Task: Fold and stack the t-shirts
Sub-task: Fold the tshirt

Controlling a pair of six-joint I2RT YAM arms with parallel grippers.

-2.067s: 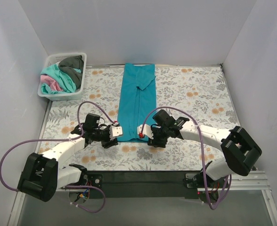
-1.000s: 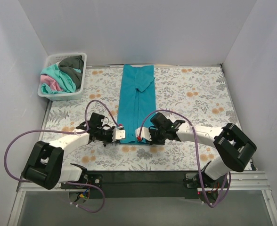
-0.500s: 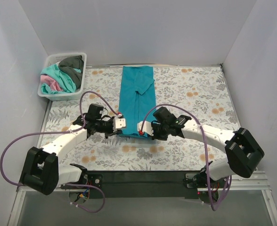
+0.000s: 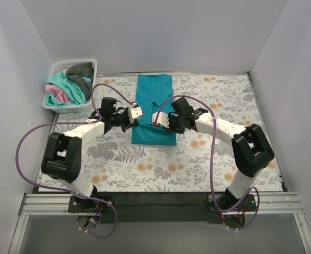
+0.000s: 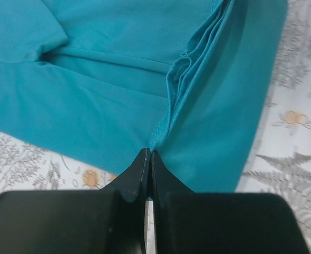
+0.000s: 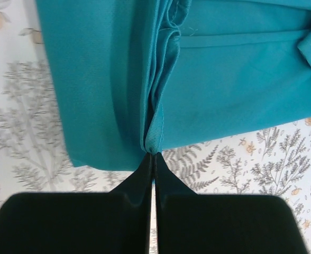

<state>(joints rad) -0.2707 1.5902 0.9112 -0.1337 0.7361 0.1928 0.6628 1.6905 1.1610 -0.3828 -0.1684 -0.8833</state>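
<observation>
At the far left corner a white basket (image 4: 73, 109) holds the waiting shirts (image 4: 65, 84) – mint-green, pink and dark grey – in a loose heap. Just right of it, the left hand (image 4: 135, 113) is clamped on the left end of the doubled hem of the teal t-shirt (image 4: 154, 90). In its wrist view the fingers (image 5: 139, 169) meet with a pleat of cloth pinched at their tips. The shirt lies as a narrow strip down the middle of the worktop (image 4: 224, 106), sleeves already turned in and the near part lifted over itself. On the strip's right edge the right hand (image 6: 153, 154) is likewise closed on the hem, and several layers bunch at its tips. The step looks like the halving fold – hem carried toward the collar. To do it well, both hands should travel level and at one pace, with the hem lightly taut between them so it lands straight. They should come down low before letting go, so that the under layer is not dragged or the pleats sprung.
</observation>
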